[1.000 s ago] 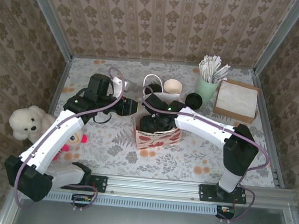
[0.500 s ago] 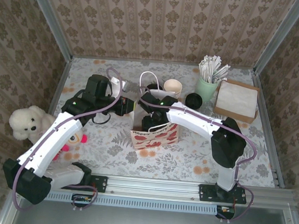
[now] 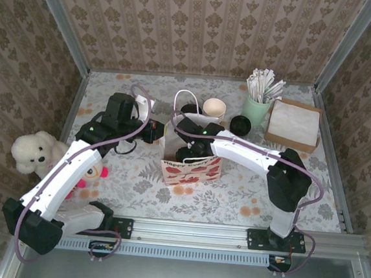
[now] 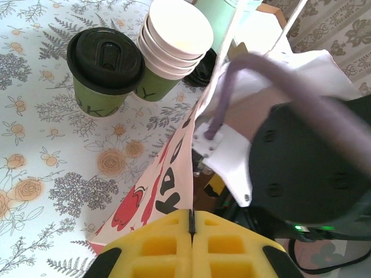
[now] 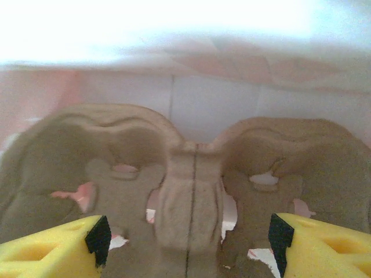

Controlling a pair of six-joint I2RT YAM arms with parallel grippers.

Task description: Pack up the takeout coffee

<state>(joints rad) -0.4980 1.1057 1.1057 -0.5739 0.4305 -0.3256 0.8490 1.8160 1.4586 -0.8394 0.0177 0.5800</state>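
The takeout coffee (image 4: 104, 66), a dark green cup with a black lid, stands on the table beside a stack of unlidded cups (image 4: 174, 46). In the top view loose black lids lie next to the mint cup. A white paper bag (image 3: 190, 164) with red print stands upright mid-table. My left gripper (image 4: 191, 217) is shut, pinching the bag's left top edge (image 4: 182, 168). My right gripper (image 5: 188, 240) reaches down inside the bag, open, its yellow fingers either side of the middle ridge of a brown pulp cup carrier (image 5: 191, 185) without touching it.
The mint cup of paper-wrapped sticks (image 3: 257, 107) and a brown box of napkins (image 3: 294, 124) stand at the back right. A white plush bear (image 3: 31, 151) lies at the left edge. Metal rails and papered walls close in the table.
The bag has stayed upright. My left gripper has shut on its edge. My right arm has shifted while its gripper stays inside the bag.
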